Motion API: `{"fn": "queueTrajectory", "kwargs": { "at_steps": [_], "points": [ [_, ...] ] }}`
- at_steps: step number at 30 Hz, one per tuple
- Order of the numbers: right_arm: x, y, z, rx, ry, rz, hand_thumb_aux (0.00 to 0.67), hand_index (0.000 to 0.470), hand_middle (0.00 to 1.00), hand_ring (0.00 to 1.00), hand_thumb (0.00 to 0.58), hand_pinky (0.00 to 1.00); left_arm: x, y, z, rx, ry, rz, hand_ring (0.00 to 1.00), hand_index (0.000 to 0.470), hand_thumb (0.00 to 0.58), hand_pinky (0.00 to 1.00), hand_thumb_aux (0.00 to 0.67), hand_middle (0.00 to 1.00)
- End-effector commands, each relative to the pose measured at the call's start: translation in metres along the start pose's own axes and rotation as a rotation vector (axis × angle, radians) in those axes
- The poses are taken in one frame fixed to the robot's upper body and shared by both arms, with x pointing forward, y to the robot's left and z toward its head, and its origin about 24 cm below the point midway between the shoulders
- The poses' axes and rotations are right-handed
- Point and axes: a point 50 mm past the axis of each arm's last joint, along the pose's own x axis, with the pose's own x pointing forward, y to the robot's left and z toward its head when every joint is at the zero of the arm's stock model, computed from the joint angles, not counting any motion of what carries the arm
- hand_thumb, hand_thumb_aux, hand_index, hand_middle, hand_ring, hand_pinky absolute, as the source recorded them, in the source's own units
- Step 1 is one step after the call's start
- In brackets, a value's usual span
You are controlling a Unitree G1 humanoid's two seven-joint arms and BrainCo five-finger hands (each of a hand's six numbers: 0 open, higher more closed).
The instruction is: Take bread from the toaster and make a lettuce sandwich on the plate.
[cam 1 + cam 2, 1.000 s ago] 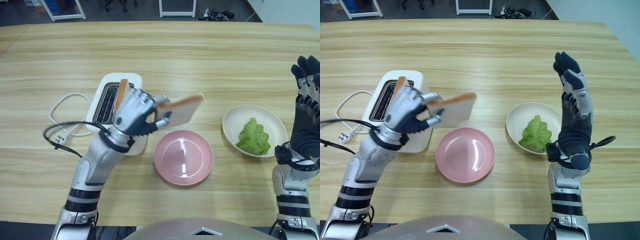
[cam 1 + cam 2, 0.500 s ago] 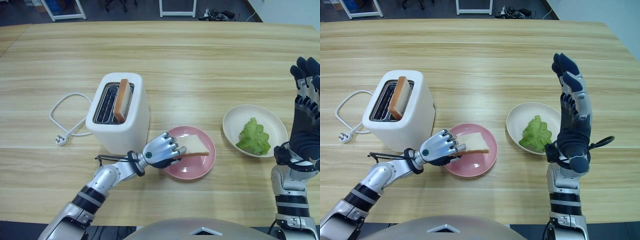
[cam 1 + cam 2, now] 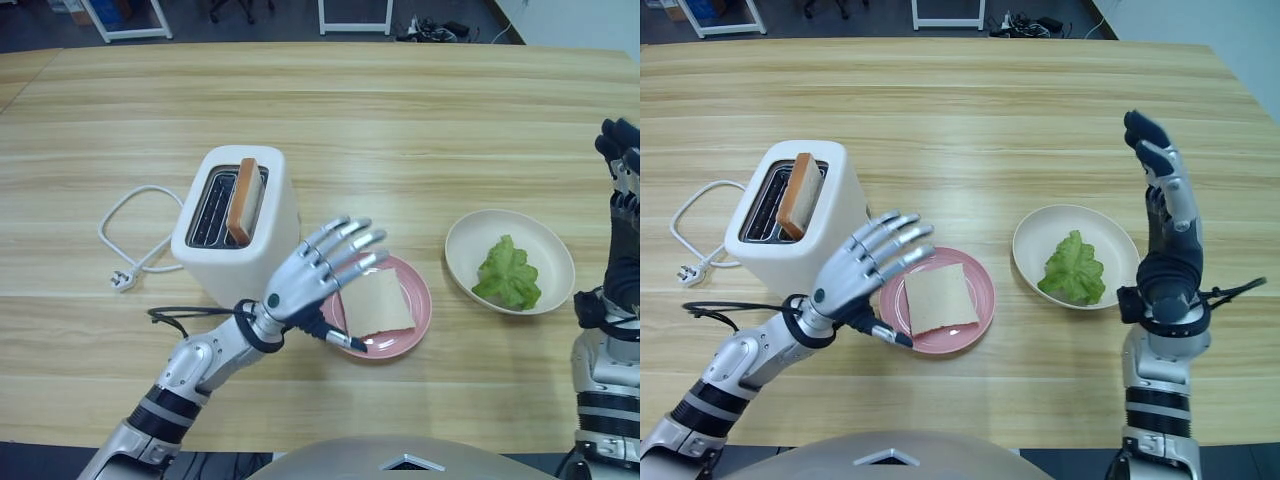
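So one slice [image 3: 377, 303] is flat on the plate [image 3: 986, 285], left hand [image 3: 318, 275] and right hand [image 3: 1168, 230] both spread empty, guessing lettuce [image 3: 507, 274] goes next.

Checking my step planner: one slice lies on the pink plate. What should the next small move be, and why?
Probably lower the right hand toward the lettuce in the bowl: the slice lies flat on the plate, the left hand is open, and the right hand stands open beside the bowl.

Square pale bread slice [image 3: 378, 303] lies flat on round pink plate [image 3: 408, 269]; left hand [image 3: 305, 285] splayed, empty, over its left rim.
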Motion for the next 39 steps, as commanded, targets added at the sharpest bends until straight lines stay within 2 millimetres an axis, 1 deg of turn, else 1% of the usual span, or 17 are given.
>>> {"fn": "queueTrajectory", "kwargs": {
  "at_steps": [1,3,4,5,7,12,15,18,21,30,32,35,36,37,38,39],
  "points": [
    [-0.013,-0.028,-0.048,-0.515,0.293,0.334,0.0,0.0,0.0,0.0,0.0,0.0,0.015,0.044,0.002,-0.127,0.051,0.324,0.0,0.0,0.0,0.0,0.0,0.0],
    [-0.025,-0.032,-0.07,-0.755,0.37,0.521,0.0,0.0,0.0,0.0,0.0,0.0,0.018,0.056,0.001,-0.127,0.047,0.398,0.0,0.0,0.0,0.0,0.0,0.0],
    [-0.033,-0.033,-0.078,-0.852,0.379,0.611,0.0,0.0,0.0,0.0,0.0,0.0,0.018,0.059,-0.001,-0.129,0.055,0.419,0.0,0.0,0.0,0.0,0.0,0.0],
    [-0.039,-0.033,-0.082,-0.914,0.373,0.681,0.0,0.0,0.0,0.0,0.0,0.0,0.018,0.061,-0.003,-0.14,0.065,0.43,0.0,0.0,0.0,0.0,0.0,0.0],
    [-0.045,-0.03,-0.089,-0.97,0.352,0.762,0.0,0.0,0.0,0.0,0.0,0.0,0.017,0.062,-0.005,-0.149,0.08,0.429,0.0,0.0,0.0,0.0,0.0,0.0],
    [-0.053,-0.017,-0.106,-1.063,0.254,0.895,0.0,0.0,0.0,0.0,0.0,0.0,0.009,0.055,-0.002,-0.151,0.083,0.353,0.0,0.0,0.0,0.0,0.0,0.0],
    [-0.053,-0.008,-0.113,-1.072,0.192,0.936,0.0,0.0,0.0,0.0,0.0,0.0,0.005,0.061,-0.002,-0.143,0.109,0.4,0.0,0.0,0.0,0.0,0.0,0.0],
    [-0.051,0.0,-0.117,-1.061,0.142,0.954,0.0,0.0,0.0,0.0,0.0,0.0,0.005,0.079,-0.002,-0.151,0.125,0.541,0.0,0.0,0.0,0.0,0.0,0.0],
    [-0.051,0.004,-0.118,-1.055,0.107,0.965,0.0,0.0,0.0,0.0,0.0,0.0,0.004,0.089,0.002,-0.17,0.097,0.594,0.0,0.0,0.0,0.0,0.0,0.0],
    [-0.057,0.006,-0.117,-1.011,0.055,1.028,0.0,0.0,0.0,0.0,0.0,0.0,0.003,0.088,0.003,-0.197,0.098,0.564,0.0,0.0,0.0,0.0,0.0,0.0],
    [-0.061,0.007,-0.116,-0.987,0.062,1.054,0.0,0.0,0.0,0.0,0.0,0.0,0.003,0.088,0.002,-0.198,0.102,0.562,0.0,0.0,0.0,0.0,0.0,0.0],
    [-0.072,0.013,-0.119,-0.942,0.111,1.124,0.0,0.0,0.0,0.0,0.0,0.0,0.003,0.087,0.002,-0.2,0.11,0.553,0.0,0.0,0.0,0.0,0.0,0.0],
    [-0.075,0.015,-0.119,-0.928,0.127,1.144,0.349,0.245,0.0,0.0,0.447,0.0,0.003,0.087,0.002,-0.201,0.112,0.551,0.0,0.0,0.0,0.0,0.0,0.0],
    [-0.078,0.016,-0.119,-0.915,0.137,1.156,0.562,0.394,0.0,0.0,0.565,0.0,0.003,0.087,0.002,-0.201,0.113,0.548,0.0,0.0,0.0,0.0,0.0,0.0],
    [-0.079,0.018,-0.119,-0.905,0.143,1.161,0.67,0.47,0.0,0.0,0.58,0.0,0.003,0.087,0.002,-0.201,0.113,0.547,0.0,0.0,0.0,0.0,0.0,0.0],
    [-0.079,0.019,-0.119,-0.897,0.144,1.16,0.67,0.47,0.0,0.0,0.58,0.0,0.003,0.088,0.002,-0.201,0.114,0.545,0.0,0.0,0.0,0.0,0.0,0.0]
  ]
}}
